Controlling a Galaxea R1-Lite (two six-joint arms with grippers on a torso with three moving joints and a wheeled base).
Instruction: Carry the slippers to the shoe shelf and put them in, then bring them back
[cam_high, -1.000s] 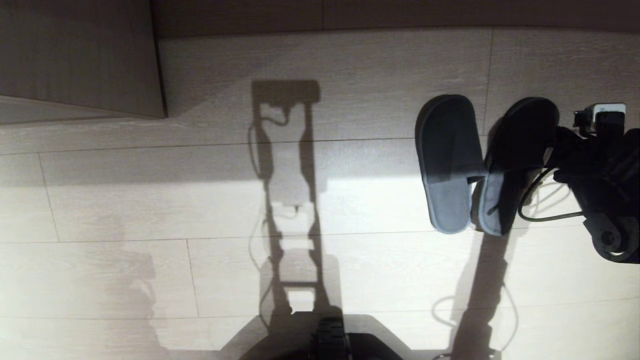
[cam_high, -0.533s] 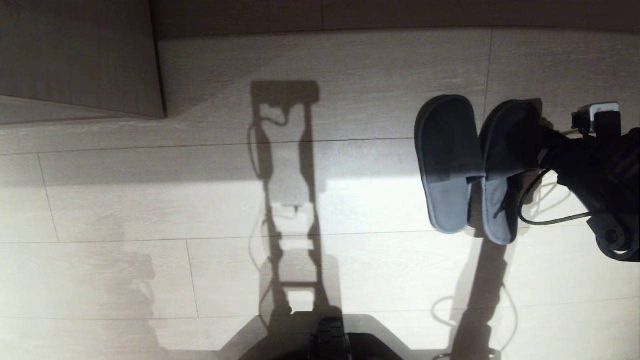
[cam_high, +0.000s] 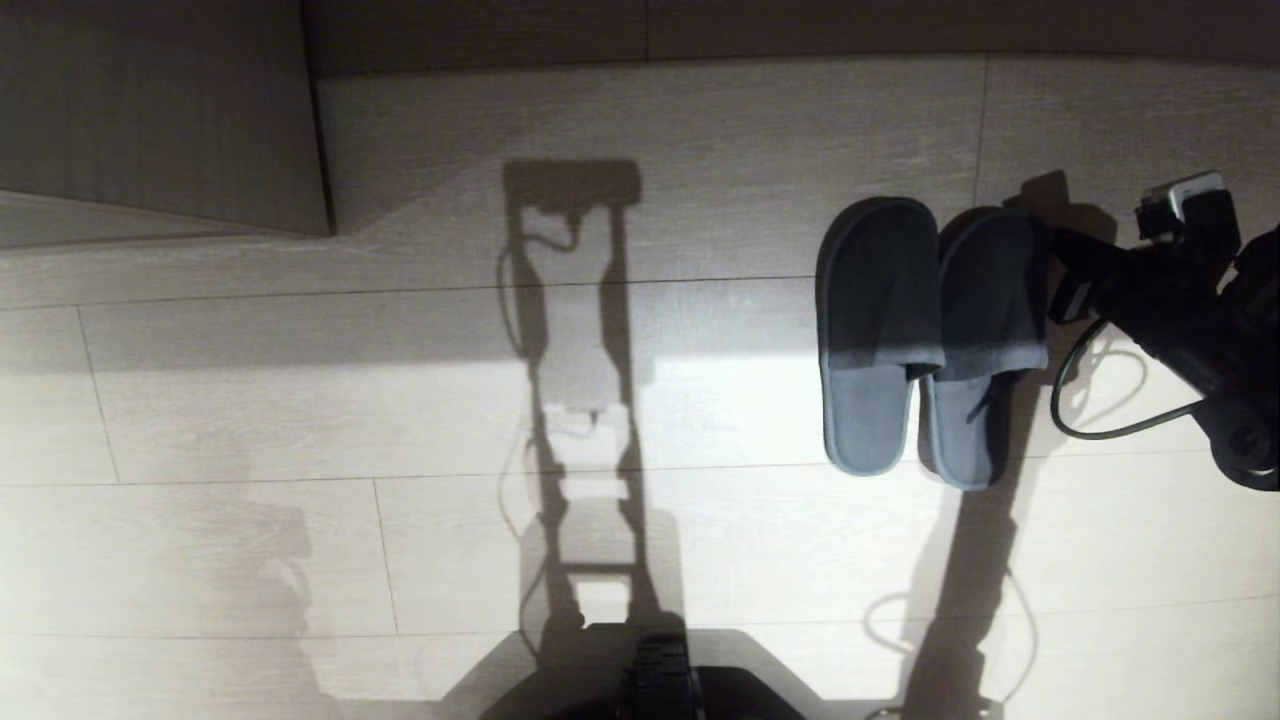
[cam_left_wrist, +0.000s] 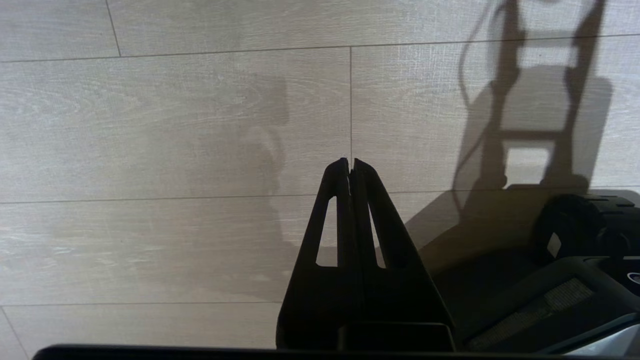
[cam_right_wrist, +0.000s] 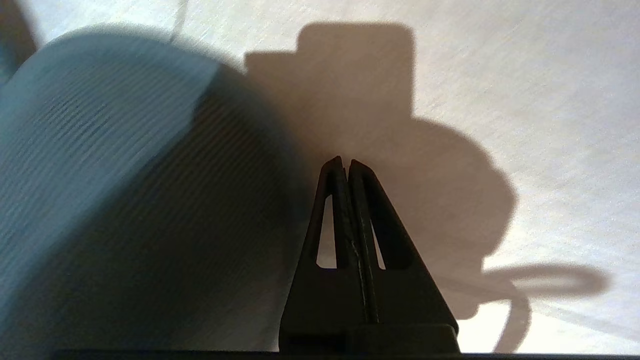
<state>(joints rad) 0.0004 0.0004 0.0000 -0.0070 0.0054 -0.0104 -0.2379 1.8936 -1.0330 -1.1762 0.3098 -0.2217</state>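
Observation:
Two grey-blue slippers lie flat side by side on the pale wood floor, toes pointing away from me: the left slipper (cam_high: 875, 300) and the right slipper (cam_high: 988, 300). My right gripper (cam_high: 1052, 250) is shut and empty, its tips right next to the outer side of the right slipper's strap. In the right wrist view the ribbed strap (cam_right_wrist: 100, 175) fills the space beside the gripper (cam_right_wrist: 345, 162). My left gripper (cam_left_wrist: 350, 162) hangs shut over bare floor beside my base, holding nothing. I cannot tell whether the shoe shelf is in view.
A wood-grain furniture panel (cam_high: 160, 110) stands at the back left, and a dark baseboard (cam_high: 800, 25) runs along the far edge. My base (cam_high: 660, 680) sits at the near edge. The right arm's cable (cam_high: 1075, 410) loops beside the slippers.
The right slipper, its toe turned out away from the left one before, now lies more in line with it. Both have shifted slightly left. My right gripper's wrist has turned and drawn back a little.

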